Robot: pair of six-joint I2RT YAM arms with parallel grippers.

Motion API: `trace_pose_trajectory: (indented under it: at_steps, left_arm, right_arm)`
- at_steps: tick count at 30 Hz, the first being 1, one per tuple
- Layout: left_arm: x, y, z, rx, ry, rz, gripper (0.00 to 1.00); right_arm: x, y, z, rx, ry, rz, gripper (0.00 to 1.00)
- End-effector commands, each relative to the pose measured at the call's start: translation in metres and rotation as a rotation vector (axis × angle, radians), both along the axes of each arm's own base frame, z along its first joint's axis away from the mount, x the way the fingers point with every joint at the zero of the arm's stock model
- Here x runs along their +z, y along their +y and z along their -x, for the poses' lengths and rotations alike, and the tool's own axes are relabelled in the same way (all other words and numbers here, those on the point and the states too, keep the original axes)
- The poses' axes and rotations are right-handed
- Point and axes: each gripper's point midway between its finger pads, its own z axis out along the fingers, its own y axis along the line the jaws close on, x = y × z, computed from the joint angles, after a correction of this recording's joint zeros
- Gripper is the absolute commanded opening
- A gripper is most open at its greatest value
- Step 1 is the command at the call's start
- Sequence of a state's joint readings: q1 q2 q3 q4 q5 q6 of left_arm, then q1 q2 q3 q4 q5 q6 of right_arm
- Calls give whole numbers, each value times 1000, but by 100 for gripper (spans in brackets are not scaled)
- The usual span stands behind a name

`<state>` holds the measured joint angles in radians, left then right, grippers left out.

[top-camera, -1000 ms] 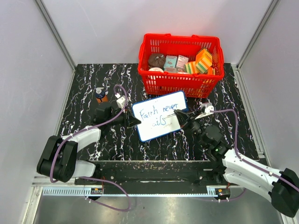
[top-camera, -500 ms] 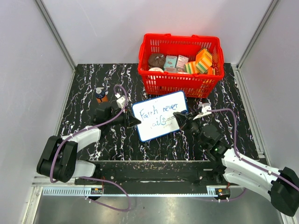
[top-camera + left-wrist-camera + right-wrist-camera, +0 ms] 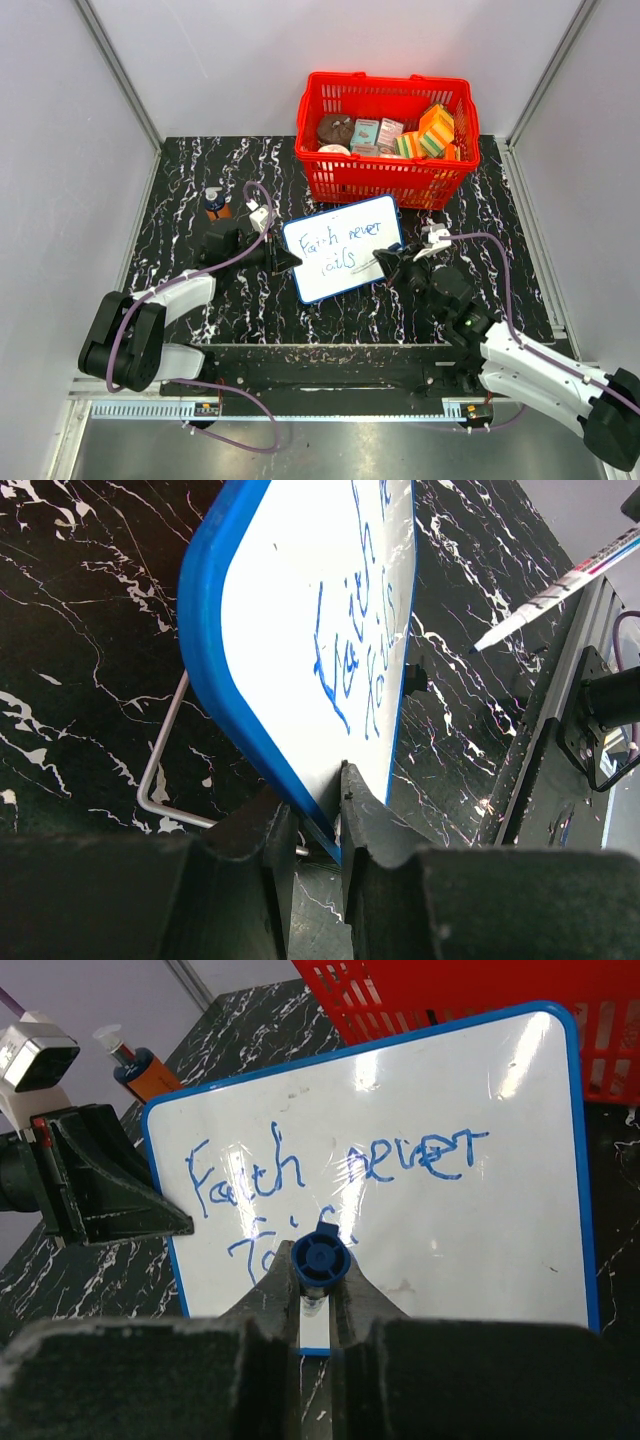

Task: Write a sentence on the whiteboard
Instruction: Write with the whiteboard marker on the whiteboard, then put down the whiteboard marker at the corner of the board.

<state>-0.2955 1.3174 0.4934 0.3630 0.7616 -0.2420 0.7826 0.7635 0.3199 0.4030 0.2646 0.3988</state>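
Observation:
The whiteboard [image 3: 362,278], white with a blue frame, stands tilted on a wire stand [image 3: 160,770] at mid table. My left gripper [image 3: 285,260] is shut on its left edge, fingers [image 3: 372,825] on either side of the frame. The sentence [image 3: 340,246] in blue reads "Faith never" with "fails" below; in the right wrist view its lower line [image 3: 245,1250] is partly hidden. My right gripper [image 3: 388,262] is shut on a marker [image 3: 320,1258], its blue end facing that camera. The marker's tip [image 3: 480,645] hangs over the board's lower part.
A red basket [image 3: 330,180] with several packages stands behind the board. An orange bottle [image 3: 215,203] stands at the back left. Grey walls close in the black marbled table [image 3: 200,170], and a metal rail [image 3: 330,372] runs along the near edge.
My right gripper has come down a little with the marker. The left gripper and the board have not moved.

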Motion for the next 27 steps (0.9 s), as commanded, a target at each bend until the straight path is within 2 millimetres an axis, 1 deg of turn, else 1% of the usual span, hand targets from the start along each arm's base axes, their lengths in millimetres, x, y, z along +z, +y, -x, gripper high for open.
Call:
trace_pose_trajectory:
  at_steps: [1,2,3,4,5,6,8,10,11,13,14,15,16,17,18,20,21,23,24,25,26,27]
  left_arm:
    - [-3,16,-25,73,-147,-106,0]
    - [-3,16,-25,71,-147,-106,0]
    - [-2,16,-25,73,-150,-106,0]
    - [-2,16,-25,74,-148,-107,0]
    - [-3,16,-25,75,-150,-107,0]
    - [-2,16,-25,77,-153,-107,0]
    - [-2,16,-25,77,-151,-108,0]
    - [-2,17,-25,77,-153,-107,0]
    - [-2,17,-24,78,-152,-108,0]
    - [-2,17,-24,77,-154,-107,0]
    - [-2,17,-24,79,-156,-107,0]
    - [-1,17,-24,79,-158,-105,0]
    - [-1,17,-24,81,-158,-106,0]
    - [0,17,-24,81,-159,-105,0]
    - [0,17,-24,81,-159,-105,0]
    - [0,17,-24,81,-159,-105,0]
    - [-1,17,-23,79,-158,-105,0]
    - [-1,17,-24,81,-159,-105,0]
    - [0,17,-24,78,-160,-103,0]
    - [-1,17,-23,79,-159,-105,0]
    - [-1,17,-23,79,-159,-105,0]
    - [1,17,-24,80,-162,-104,0]
  right_arm:
    - [9,-3,10,30,27,-5,0]
    - [1,-6,13,31,56,15,0]
    - [5,-8,16,34,54,9,0]
    - [3,-10,17,33,68,9,0]
    - [-7,-14,20,29,100,39,0]
    - [-6,-15,23,36,108,36,0]
    - [-17,-18,27,41,151,53,0]
    - [-15,-18,31,60,160,30,0]
    - [-24,-20,35,68,196,49,0]
    - [-22,-15,40,114,220,31,0]
    - [-24,-18,39,111,239,31,0]
    - [-25,-13,43,154,261,20,0]
    - [-26,-13,44,167,279,11,0]
    - [-28,-18,39,151,299,-2,0]
    - [-34,-14,44,198,333,-10,0]
    - [-39,-16,44,215,382,-46,0]
    - [-48,-19,44,233,434,-65,0]
    - [-55,-22,43,253,490,-114,0]
    - [-68,-28,44,270,552,-158,0]
    - [-68,-29,42,282,573,-206,0]
    - [-69,-34,37,279,574,-235,0]
    - [-83,-35,44,310,642,-272,0]
